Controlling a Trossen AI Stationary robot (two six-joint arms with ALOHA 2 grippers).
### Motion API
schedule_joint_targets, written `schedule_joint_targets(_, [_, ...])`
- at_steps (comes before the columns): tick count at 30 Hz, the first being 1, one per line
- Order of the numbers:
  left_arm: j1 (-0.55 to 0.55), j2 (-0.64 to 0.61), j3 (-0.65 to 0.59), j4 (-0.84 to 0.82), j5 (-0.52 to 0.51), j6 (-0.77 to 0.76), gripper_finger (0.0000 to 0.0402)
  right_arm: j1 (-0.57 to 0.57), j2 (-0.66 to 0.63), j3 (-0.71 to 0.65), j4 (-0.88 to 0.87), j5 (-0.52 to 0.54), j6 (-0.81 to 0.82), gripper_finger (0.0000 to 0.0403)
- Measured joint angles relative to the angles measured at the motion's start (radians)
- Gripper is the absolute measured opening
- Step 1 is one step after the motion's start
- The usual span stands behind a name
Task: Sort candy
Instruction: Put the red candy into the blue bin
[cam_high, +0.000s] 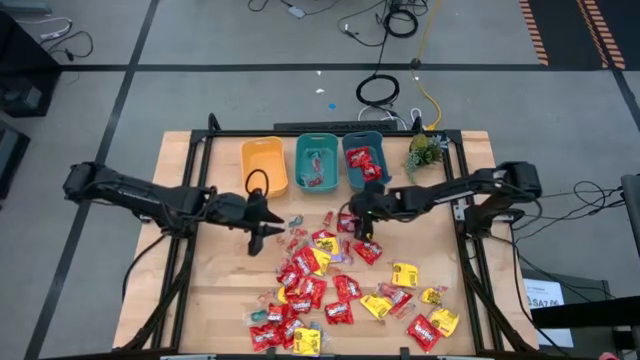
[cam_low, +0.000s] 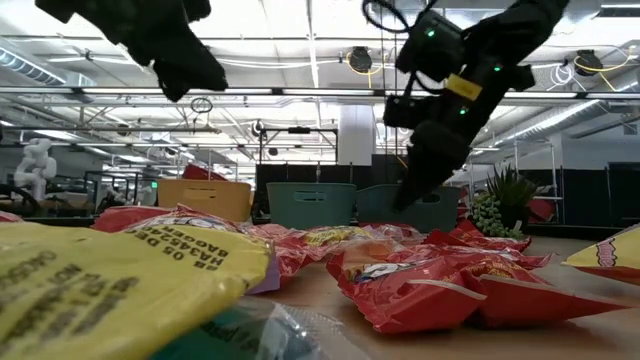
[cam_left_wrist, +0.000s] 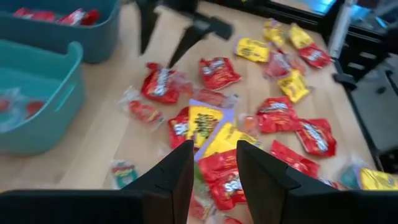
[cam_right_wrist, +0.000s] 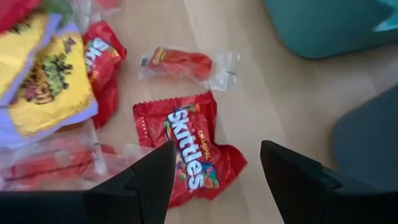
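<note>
Across the front half of the wooden desk (cam_high: 210, 300) we see the candy (cam_high: 330, 285) scattered: glossy red packets, yellow packets and a few tiny clear-wrapped pieces, piled thickest toward the near edge. More red pieces already lie in the two teal bins (cam_high: 317, 160) at the back; the yellow bin (cam_high: 264, 165) beside them shows nothing inside from above.

Directly under our right gripper (cam_right_wrist: 214, 168) lies a red Skittles packet (cam_right_wrist: 189, 146), flat on the wood, with a clear-wrapped red sweet (cam_right_wrist: 186, 64) just beyond it. The fingers are partly open and hold nothing. From above, this gripper sits at the back edge of the pile, near the rightmost teal bin.

Our left gripper (cam_left_wrist: 211, 177) hangs over the left side of the pile, its fingers parted with a narrow gap and empty, red and yellow packets showing between and below them.

A small green plant (cam_high: 424, 150) stands at the desk's back right corner.
</note>
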Motion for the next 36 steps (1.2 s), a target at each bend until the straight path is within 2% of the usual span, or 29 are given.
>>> schedule_joint_targets(4, [-0.029, -0.042, -0.043, 0.054, 0.005, 0.029, 0.013, -0.016, 0.071, 0.051, -0.009, -0.025, -0.029, 0.0226])
schedule_joint_targets(10, [-0.041, -0.179, -0.254, 0.321, 0.101, 0.048, 0.013, -0.031, 0.17, 0.088, -0.041, -0.067, 0.02, 0.0224])
schedule_joint_targets(13, [-0.039, -0.245, -0.353, 0.469, 0.122, 0.078, 0.013, -0.024, 0.186, 0.088, -0.048, -0.07, 0.075, 0.0203])
schedule_joint_targets(15, [-0.029, -0.277, -0.404, 0.515, 0.122, 0.084, 0.013, -0.016, 0.185, 0.087, -0.048, -0.068, 0.095, 0.0175])
schedule_joint_targets(17, [-0.009, -0.296, -0.441, 0.517, 0.125, 0.076, 0.013, -0.009, 0.175, 0.087, -0.052, -0.068, 0.115, 0.0135])
schedule_joint_targets(21, [0.05, -0.312, -0.491, 0.525, 0.206, 0.075, 0.013, 0.002, 0.137, 0.082, -0.08, -0.072, 0.152, 0.0042])
schedule_joint_targets(23, [0.083, -0.316, -0.513, 0.542, 0.249, 0.081, 0.013, 0.004, 0.112, 0.079, -0.098, -0.076, 0.17, 0.0014])
schedule_joint_targets(29, [0.16, -0.334, -0.534, 0.571, 0.298, 0.109, 0.013, 0.004, -0.015, 0.08, -0.162, -0.074, 0.256, 0.0013])
schedule_joint_targets(36, [0.169, -0.369, -0.533, 0.621, 0.325, 0.118, 0.013, 0.035, -0.165, 0.08, -0.205, -0.027, 0.351, 0.0002])
